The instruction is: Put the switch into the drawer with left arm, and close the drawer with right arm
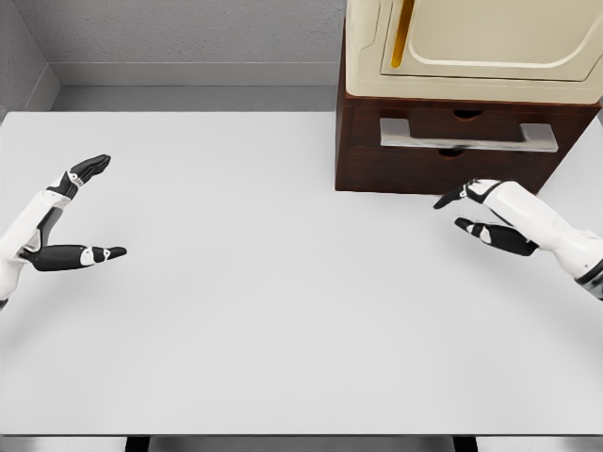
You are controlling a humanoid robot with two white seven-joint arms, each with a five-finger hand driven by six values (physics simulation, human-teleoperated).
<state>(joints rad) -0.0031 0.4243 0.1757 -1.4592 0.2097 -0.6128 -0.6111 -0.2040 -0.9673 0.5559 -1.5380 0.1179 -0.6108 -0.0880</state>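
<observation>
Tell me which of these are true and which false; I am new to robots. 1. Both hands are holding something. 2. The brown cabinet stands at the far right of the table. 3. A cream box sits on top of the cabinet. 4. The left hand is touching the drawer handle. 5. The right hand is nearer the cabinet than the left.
1. False. The left hand and the right hand have their fingers spread and hold nothing.
2. True. The brown cabinet stands at the far right of the white table.
3. True. A cream box rests on top of it.
4. False. The left hand is far over at the left, well away from the drawer handle.
5. True. The right hand is just in front of the cabinet.
</observation>
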